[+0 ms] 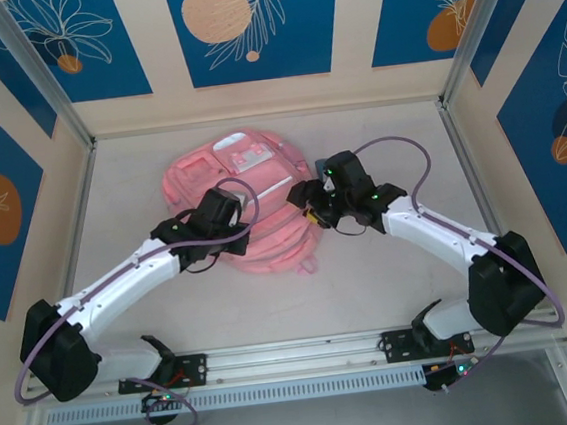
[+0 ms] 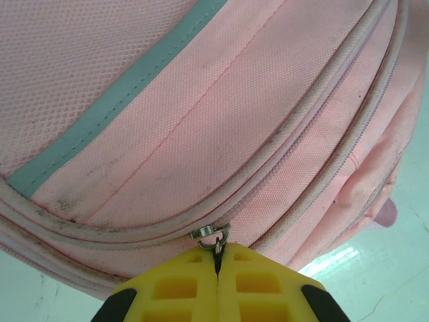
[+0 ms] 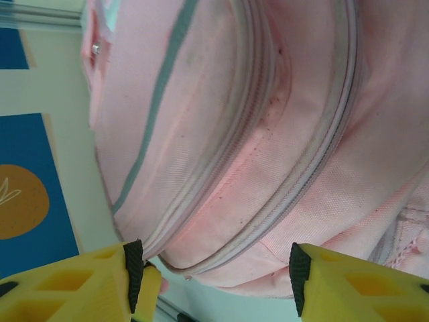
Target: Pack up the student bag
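The student bag (image 1: 250, 180), a big pink backpack with pale zip trims, lies flat in the middle of the table. My left gripper (image 1: 232, 217) is at its near left edge. In the left wrist view its yellow fingers (image 2: 174, 288) are pressed together, shut on the small metal zip pull (image 2: 216, 243) of a closed zip on the student bag (image 2: 201, 114). My right gripper (image 1: 305, 205) is at the bag's right edge. It stands open (image 3: 214, 278), its black pads (image 3: 133, 275) astride the bag's rounded edge (image 3: 268, 154) without touching it.
The white tabletop (image 1: 377, 143) is bounded by cream and blue walls and metal frame posts (image 1: 63, 113). A metal rail (image 1: 297, 352) with both arm bases runs along the near edge. Purple cables (image 1: 398, 146) loop above each arm.
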